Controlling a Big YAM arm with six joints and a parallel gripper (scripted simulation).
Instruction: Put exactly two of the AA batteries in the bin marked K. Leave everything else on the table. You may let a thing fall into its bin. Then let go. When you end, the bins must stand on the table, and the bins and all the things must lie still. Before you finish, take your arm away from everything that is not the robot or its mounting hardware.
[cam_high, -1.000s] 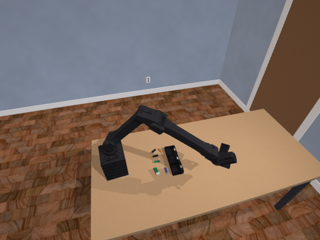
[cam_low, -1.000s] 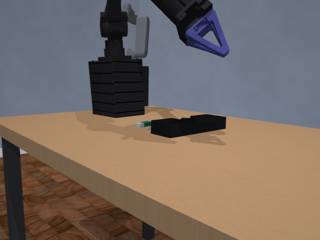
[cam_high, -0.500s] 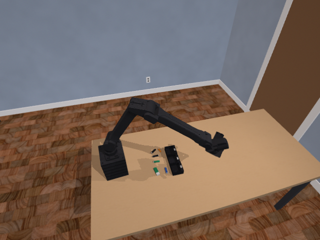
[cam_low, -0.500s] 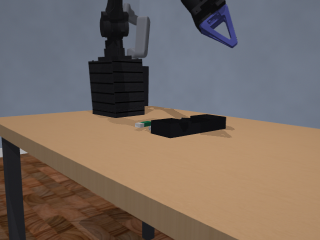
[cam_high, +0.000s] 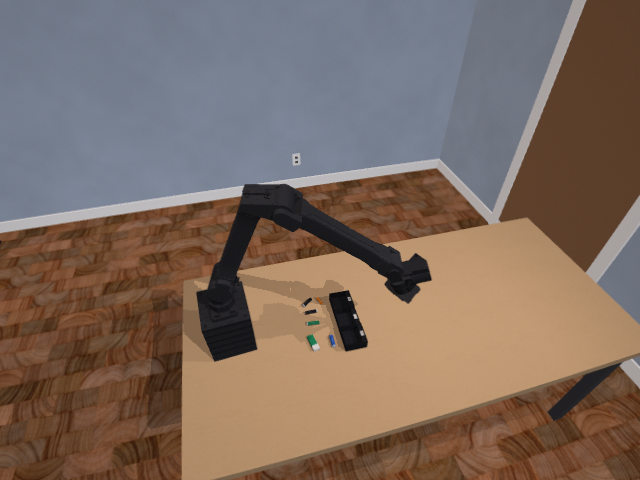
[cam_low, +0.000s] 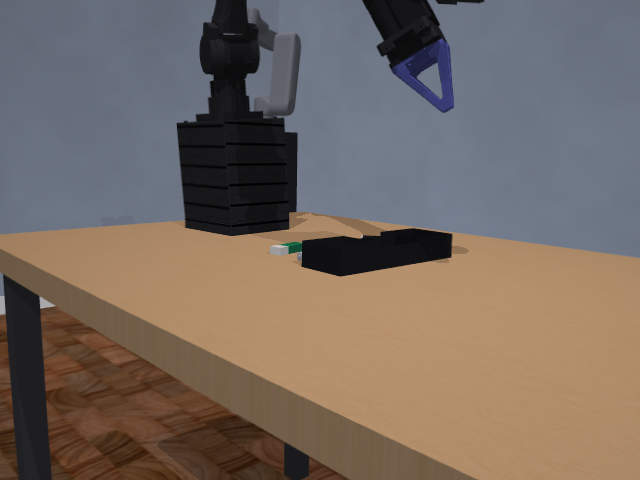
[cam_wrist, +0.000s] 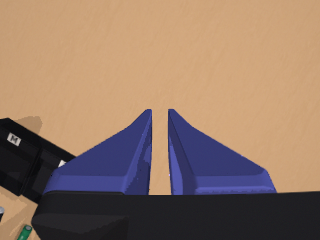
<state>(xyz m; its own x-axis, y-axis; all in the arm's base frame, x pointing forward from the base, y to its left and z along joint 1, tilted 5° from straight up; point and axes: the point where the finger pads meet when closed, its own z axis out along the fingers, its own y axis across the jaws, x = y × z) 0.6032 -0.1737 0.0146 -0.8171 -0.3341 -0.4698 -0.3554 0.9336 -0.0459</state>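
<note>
Wrist view: pincer (cam_wrist: 159, 112) nearly closed, holding nothing, touching nothing.

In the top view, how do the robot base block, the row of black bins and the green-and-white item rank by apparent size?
1. robot base block
2. row of black bins
3. green-and-white item
</note>
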